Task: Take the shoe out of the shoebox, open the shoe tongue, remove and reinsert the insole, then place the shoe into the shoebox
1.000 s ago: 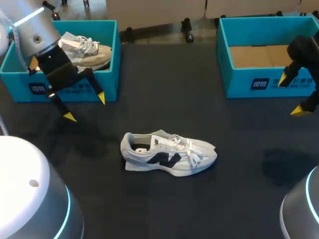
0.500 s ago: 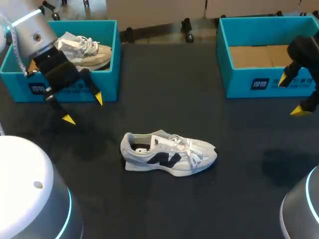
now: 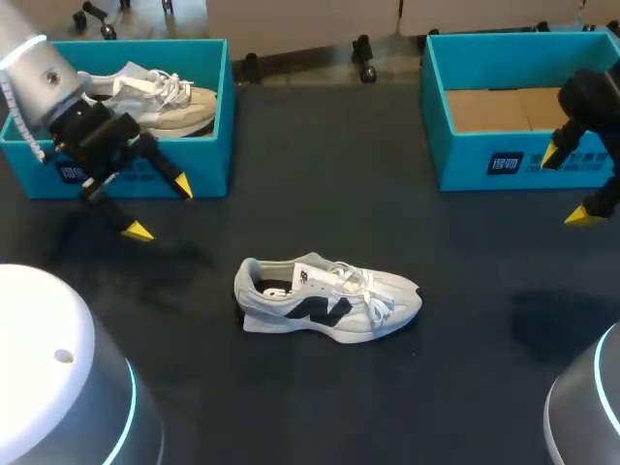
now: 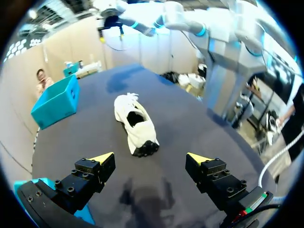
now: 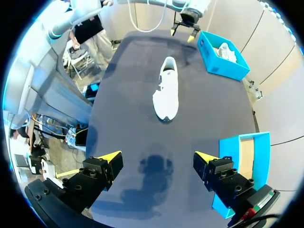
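The left gripper (image 3: 161, 209), upper left, hangs wide open and empty before the box (image 3: 208, 116) holding a second shoe (image 3: 165, 97). The right gripper (image 3: 567, 186), far right, gapes empty by the bare shoebox (image 3: 484, 160). The shoe (image 3: 329, 298) stands on its sole at centre, between both (out in the open, I'd guess, for tongue work).

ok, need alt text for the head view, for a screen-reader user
A white shoe stands on the dark table, toe to the right. Behind it, the left teal box holds a second shoe; the right teal box shows only its cardboard floor. The left tool and right tool hang open in front of those boxes, holding nothing.
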Robot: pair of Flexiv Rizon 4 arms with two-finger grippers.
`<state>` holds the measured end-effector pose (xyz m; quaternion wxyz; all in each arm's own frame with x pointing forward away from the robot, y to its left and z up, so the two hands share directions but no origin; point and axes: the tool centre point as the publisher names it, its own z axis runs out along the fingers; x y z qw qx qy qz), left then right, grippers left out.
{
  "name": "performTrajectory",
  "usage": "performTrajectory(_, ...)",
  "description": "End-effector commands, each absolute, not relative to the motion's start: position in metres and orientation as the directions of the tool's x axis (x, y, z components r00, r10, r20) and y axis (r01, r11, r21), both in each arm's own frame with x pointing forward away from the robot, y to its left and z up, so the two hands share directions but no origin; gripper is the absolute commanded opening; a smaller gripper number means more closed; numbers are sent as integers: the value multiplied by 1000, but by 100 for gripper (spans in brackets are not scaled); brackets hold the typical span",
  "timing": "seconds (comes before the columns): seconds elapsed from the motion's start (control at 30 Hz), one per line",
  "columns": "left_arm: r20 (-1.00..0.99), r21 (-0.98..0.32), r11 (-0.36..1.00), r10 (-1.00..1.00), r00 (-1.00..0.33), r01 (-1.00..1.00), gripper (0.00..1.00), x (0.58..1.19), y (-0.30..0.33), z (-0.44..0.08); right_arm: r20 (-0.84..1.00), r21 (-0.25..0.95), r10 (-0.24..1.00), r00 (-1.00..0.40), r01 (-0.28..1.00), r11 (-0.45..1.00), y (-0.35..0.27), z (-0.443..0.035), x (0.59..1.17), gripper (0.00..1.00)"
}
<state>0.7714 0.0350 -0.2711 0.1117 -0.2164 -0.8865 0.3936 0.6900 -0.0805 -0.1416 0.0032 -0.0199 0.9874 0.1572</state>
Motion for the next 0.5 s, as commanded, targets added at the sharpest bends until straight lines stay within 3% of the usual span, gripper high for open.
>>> performTrajectory(0.03, 27, -800, 548, 437, -899, 242, 100, 770, 38, -285, -10, 308, -39, -999, -40, 950, -80, -142, 691, 100)
performTrajectory(0.5, 68, -850, 515, 318, -946, 113, 100, 765, 44, -308, -10, 308, -39, -999, -40, 950, -80, -142, 691, 100)
